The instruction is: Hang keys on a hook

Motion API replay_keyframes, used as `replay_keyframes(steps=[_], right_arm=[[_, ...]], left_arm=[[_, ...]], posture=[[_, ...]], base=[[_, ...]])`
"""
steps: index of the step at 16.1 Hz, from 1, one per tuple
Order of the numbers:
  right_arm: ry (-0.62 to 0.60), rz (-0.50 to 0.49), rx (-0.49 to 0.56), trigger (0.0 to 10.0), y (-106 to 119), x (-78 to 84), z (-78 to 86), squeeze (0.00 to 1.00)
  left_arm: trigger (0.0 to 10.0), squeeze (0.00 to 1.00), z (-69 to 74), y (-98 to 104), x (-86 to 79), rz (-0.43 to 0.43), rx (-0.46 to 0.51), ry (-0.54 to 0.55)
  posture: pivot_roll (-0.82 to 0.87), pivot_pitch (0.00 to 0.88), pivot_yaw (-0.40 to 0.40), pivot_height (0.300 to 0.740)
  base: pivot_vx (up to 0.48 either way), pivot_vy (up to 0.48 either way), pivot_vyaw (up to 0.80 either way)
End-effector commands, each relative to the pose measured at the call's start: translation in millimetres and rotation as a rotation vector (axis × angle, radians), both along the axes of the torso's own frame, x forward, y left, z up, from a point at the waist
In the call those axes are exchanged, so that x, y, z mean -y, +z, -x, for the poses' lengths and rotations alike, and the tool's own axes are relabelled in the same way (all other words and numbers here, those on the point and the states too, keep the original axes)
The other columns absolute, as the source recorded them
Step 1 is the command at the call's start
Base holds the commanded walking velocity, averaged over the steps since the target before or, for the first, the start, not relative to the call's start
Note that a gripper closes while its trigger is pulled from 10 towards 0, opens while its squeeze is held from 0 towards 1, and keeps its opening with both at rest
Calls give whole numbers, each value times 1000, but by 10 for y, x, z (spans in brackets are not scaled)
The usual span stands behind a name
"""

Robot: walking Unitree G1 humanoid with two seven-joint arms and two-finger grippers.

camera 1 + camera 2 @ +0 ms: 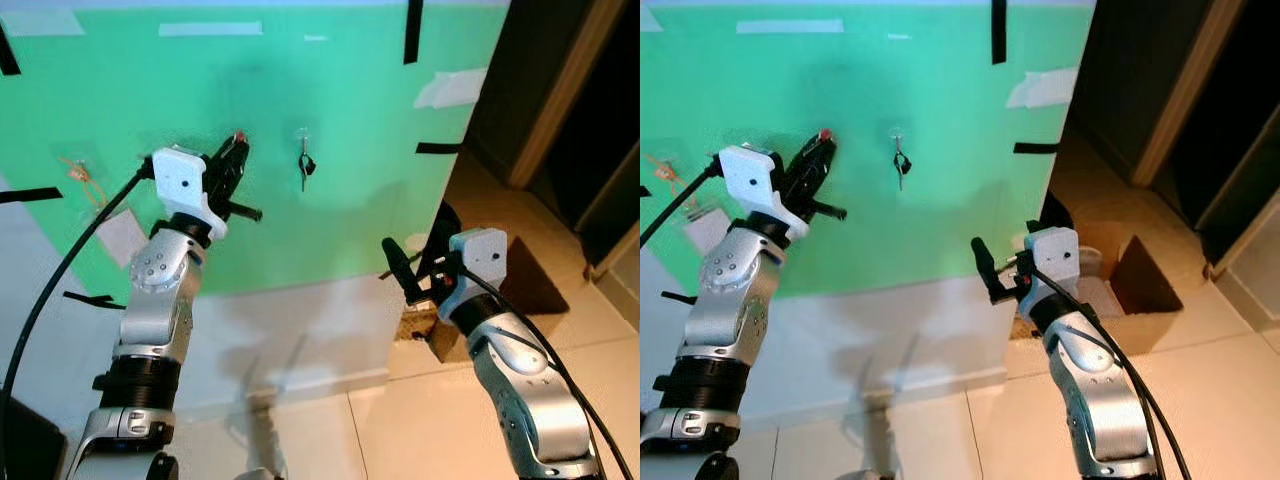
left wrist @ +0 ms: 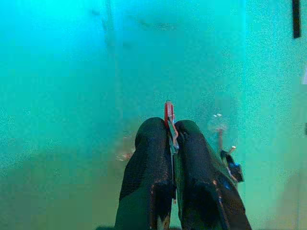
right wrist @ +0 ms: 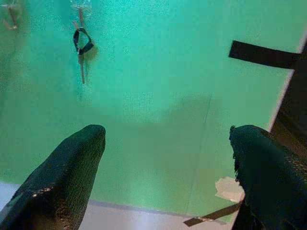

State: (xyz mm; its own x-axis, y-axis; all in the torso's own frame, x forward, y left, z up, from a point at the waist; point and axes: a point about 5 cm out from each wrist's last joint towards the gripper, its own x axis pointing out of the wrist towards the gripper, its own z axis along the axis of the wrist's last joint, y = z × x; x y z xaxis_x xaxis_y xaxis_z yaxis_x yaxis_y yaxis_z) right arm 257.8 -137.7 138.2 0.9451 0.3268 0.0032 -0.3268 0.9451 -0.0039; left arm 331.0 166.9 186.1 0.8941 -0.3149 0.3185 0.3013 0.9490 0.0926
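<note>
The right gripper hangs low and to the right, fingers spread wide and holding nothing, well below and to the right of anything on the wall. It looks idle.

The left gripper is raised to the green wall, forearm upright and wrist bent forward so the fingers point up and slightly right, their tips near or at the wall. The fingers are pressed together on a thin red-tipped key, which sticks out past the tips with its long axis in line with them. Whether a ring or more keys hang behind the fingers cannot be told.

Farthest, on the wall, a small clear hook sits just to the right of the left gripper at about the same height. It already carries a dark key set hanging straight down. In the left wrist view that hook and set sit beside the right-hand finger, near but apart.

The hook lies sideways from the held key, toward the robot's right, and the left arm is much the nearer. In my judgement the next move calls for a short shift right, with care not to knock the hanging set. Left of the arm, another faint hook with an orange tie shows.
</note>
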Motion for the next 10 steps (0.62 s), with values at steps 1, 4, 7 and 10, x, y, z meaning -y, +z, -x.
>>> replay_keyframes(steps=[1, 4, 7, 10], right_arm=[[2, -15, 14, 10000, 33, -16, -8, 0], [-113, -34, -23, 10000, -59, 28, -25, 0], [-149, -54, -54, 10000, -107, 49, -15, 0], [-147, -43, -50, 10000, -112, 54, -7, 0]], left_arm=[[10000, 0, -22, 35, 9, 1, -3, -23], [10000, 0, 7, -94, 119, -60, -78, -90], [10000, 0, 26, -150, 138, -78, -96, -97], [10000, 0, 41, -165, 133, -77, -105, -99]], posture=[[-75, 0, 48, 740], [-75, 0, 67, 740], [-77, 0, 69, 740], [-74, 0, 61, 740]], base=[[0, 0, 0], [0, 0, 0], [0, 212, 0], [0, 477, -533]])
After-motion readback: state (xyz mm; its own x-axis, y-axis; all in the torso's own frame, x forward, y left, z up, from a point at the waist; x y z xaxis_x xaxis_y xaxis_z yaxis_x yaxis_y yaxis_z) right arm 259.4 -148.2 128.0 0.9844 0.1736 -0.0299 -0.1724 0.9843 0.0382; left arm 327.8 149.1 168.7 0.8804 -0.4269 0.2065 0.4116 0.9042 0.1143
